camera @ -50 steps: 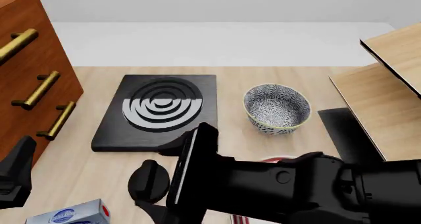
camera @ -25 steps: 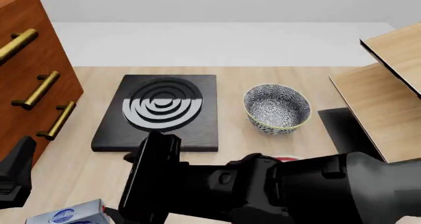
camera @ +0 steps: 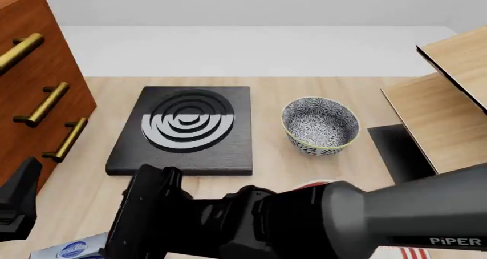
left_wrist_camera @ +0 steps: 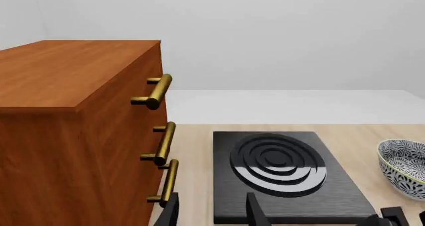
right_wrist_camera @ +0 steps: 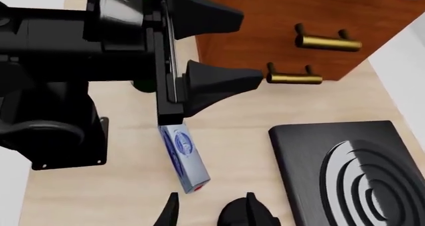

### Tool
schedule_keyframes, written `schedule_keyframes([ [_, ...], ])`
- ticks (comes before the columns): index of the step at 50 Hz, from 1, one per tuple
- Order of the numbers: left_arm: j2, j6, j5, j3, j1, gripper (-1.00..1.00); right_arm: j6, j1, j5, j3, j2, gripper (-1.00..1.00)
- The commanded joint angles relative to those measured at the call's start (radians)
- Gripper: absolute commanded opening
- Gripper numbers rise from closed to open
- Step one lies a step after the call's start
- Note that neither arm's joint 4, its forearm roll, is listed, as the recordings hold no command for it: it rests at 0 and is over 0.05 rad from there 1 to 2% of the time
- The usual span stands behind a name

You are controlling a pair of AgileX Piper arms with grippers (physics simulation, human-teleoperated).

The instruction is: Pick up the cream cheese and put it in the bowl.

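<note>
Right arm sweeps low across the front, its gripper (right_wrist_camera: 207, 206) spread apart just short of the cream cheese (right_wrist_camera: 184, 159), which lies flat on the table (camera: 304, 168) by the left arm's base. Left gripper (left_wrist_camera: 211, 211) is parted too, holding nothing, and the bowl (camera: 320, 125) sits well away beside the black burner (camera: 185, 129).

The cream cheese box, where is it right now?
In the front view the cream cheese lies at the near left edge of the table, beside the right arm and in front of the wooden drawers.

Cream cheese (right_wrist_camera: 184, 158) silver-grey, blue logo, red end; bowl (camera: 320, 125) blue-white floral.
</note>
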Motion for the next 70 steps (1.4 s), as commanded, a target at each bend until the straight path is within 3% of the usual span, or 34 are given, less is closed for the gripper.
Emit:
schedule_keyframes([
  [1, 0.000, 0.000, 0.000, 0.000, 0.000, 1.00, 0.021, 0.007, -0.015, -0.046, 0.078, 1.00],
  [37, 0.000, 0.000, 0.000, 0.000, 0.000, 1.00, 0.061, 0.021, -0.028, -0.153, 0.251, 1.00],
  [70, 0.000, 0.000, 0.000, 0.000, 0.000, 1.00, 0.060, 0.014, -0.016, -0.178, 0.295, 1.00],
])
